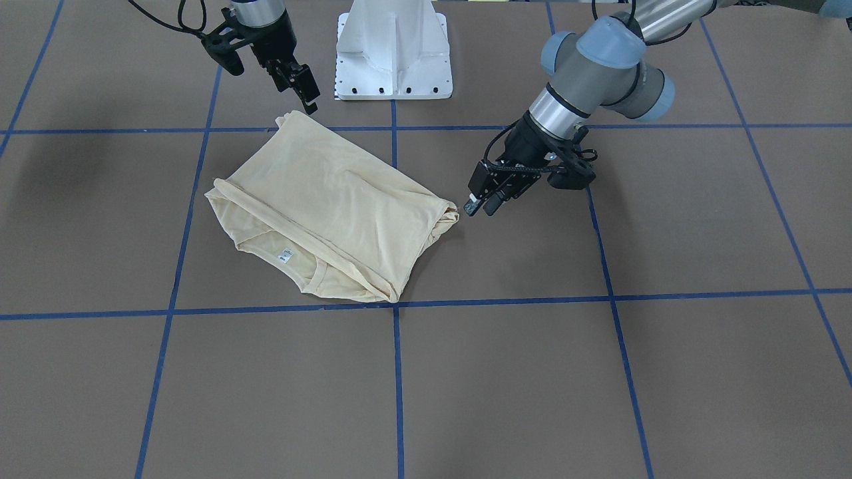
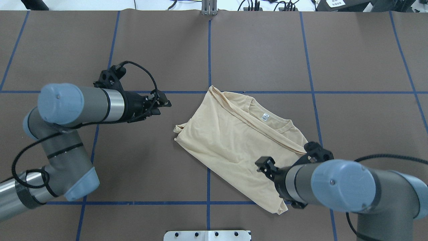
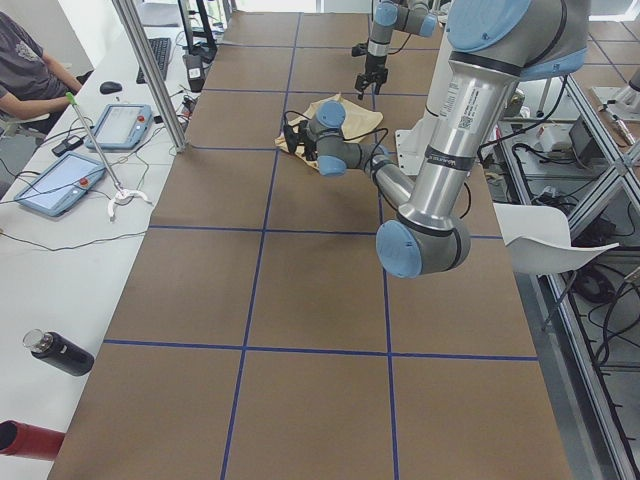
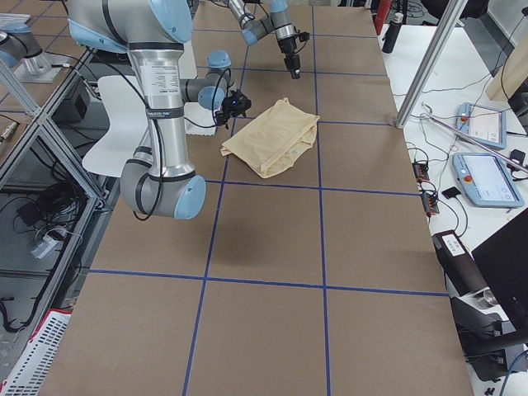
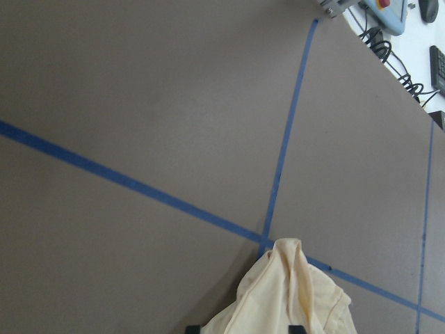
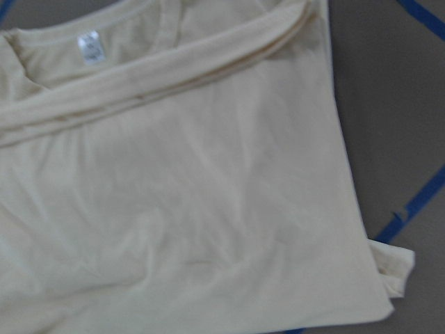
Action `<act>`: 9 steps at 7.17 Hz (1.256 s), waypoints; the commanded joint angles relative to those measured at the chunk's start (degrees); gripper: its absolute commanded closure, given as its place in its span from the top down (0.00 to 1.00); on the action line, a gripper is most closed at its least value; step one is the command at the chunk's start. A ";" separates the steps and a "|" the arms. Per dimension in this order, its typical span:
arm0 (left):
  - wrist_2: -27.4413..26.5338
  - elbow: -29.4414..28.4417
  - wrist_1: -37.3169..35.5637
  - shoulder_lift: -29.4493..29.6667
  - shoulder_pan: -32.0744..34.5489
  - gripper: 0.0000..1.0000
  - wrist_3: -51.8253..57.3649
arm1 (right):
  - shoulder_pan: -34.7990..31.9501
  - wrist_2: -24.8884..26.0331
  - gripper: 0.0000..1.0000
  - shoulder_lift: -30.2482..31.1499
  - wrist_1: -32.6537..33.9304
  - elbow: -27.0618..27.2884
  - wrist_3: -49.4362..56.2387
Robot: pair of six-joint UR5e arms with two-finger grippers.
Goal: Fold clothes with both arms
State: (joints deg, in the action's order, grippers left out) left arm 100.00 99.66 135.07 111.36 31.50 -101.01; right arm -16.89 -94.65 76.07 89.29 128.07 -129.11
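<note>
Folded cream T-shirt [image 2: 230,140] on table [image 2: 267,50]; left fingers [image 1: 494,198] apart beside its corner, right fingers [image 1: 305,83] over its edge, spread wide

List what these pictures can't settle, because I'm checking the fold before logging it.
1. Any print on the shirt: no view shows one; the folded fabric could hide it.
2. Neck label text: blurred in the right wrist view, too small elsewhere.
</note>
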 commanded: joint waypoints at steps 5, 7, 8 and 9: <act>-7.28 -5.88 -1.39 2.72 -8.29 0.55 -0.86 | -9.82 -4.14 1.00 -4.44 -0.78 -7.66 9.49; -7.36 -5.80 -1.48 2.72 -8.38 0.55 -0.86 | -9.74 -4.14 1.00 -4.52 -0.87 -7.58 9.49; -7.36 -5.80 -2.61 3.42 -8.38 0.53 -0.95 | -9.74 -4.14 1.00 -4.52 -0.87 -7.58 9.49; -7.36 -5.80 -2.97 3.60 -8.38 0.35 -0.95 | -9.74 -4.14 1.00 -4.52 -0.87 -7.58 9.49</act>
State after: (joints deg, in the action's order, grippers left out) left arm 92.64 93.87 132.77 114.59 23.14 -101.92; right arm -26.65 -98.79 71.56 88.42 120.50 -119.62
